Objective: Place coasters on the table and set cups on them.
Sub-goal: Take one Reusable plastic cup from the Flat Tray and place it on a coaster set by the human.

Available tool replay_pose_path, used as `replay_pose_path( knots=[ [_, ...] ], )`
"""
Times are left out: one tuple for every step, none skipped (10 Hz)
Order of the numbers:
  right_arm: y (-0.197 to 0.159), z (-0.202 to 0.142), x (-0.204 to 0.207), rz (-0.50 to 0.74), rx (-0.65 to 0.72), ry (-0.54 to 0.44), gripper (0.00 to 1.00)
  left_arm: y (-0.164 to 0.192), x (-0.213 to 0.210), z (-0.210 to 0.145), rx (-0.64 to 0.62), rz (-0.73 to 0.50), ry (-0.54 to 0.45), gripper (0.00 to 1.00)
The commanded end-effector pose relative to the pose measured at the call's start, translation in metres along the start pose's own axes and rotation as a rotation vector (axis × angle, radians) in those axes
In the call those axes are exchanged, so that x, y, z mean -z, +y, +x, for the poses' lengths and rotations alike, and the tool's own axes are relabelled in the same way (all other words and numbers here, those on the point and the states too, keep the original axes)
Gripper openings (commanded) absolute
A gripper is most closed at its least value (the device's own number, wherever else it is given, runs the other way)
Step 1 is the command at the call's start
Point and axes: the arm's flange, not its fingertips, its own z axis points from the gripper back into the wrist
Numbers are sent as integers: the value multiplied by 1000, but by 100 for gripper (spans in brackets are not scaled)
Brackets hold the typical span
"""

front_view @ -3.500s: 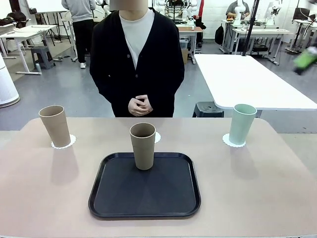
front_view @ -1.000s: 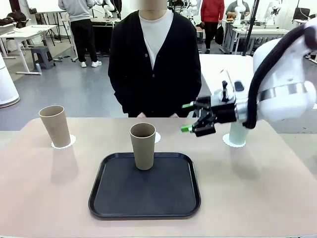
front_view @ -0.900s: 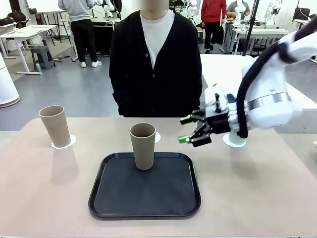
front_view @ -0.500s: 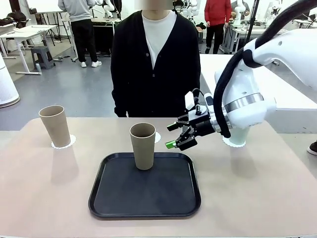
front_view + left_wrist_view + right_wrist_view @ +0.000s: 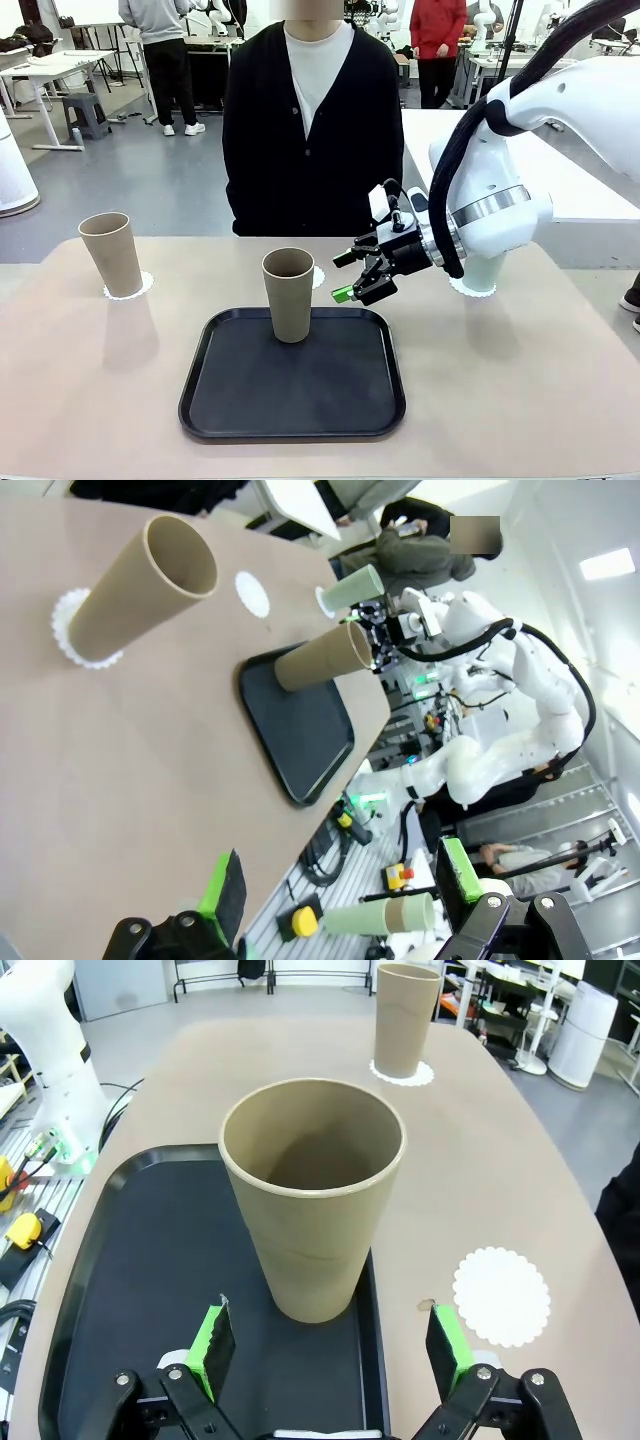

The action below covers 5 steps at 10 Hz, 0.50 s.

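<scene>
A beige cup [image 5: 288,295] stands upright on the black tray [image 5: 240,400]. My right gripper [image 5: 341,276] hovers open just right of it, fingers pointing at the cup. In the right wrist view the same cup [image 5: 312,1195] sits between and beyond the open fingers [image 5: 212,1345], untouched. An empty white coaster [image 5: 319,277] lies on the table behind that cup. A second beige cup [image 5: 111,254] stands on a coaster [image 5: 130,288] at the left. The mint green cup [image 5: 487,272], partly hidden by my right arm, stands on a coaster [image 5: 470,287] at the right. My left gripper [image 5: 340,885] is open and holds nothing.
A person in a black cardigan [image 5: 310,130] stands at the table's [image 5: 520,390] far edge. The tray takes up the middle front. In the right wrist view the empty coaster [image 5: 500,1295] lies right of the tray [image 5: 130,1290], and my left arm's base [image 5: 40,1040] stands at the far left.
My right arm has swung in from the right, moving left and lower toward the cup on the tray. Its gripper stays open. The cups and coasters have not moved.
</scene>
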Motion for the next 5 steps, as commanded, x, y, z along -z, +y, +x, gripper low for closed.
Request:
replay_pose_path(
  knots=[
    [0, 1, 1, -16, -1, 1, 100, -2, -2, 0, 5, 0, -4, 100],
    [0, 1, 1, -16, -1, 1, 100, -2, -2, 0, 5, 0, -4, 100],
    [0, 1, 1, -16, -1, 1, 100, -2, -2, 0, 5, 0, -4, 100],
    [0, 0, 0, -2, 0, 1, 100, -2, -2, 0, 5, 0, -4, 100],
    [1, -7, 6, 8, -27, -25, 100, -2, -2, 0, 5, 0, -4, 100]
  ],
)
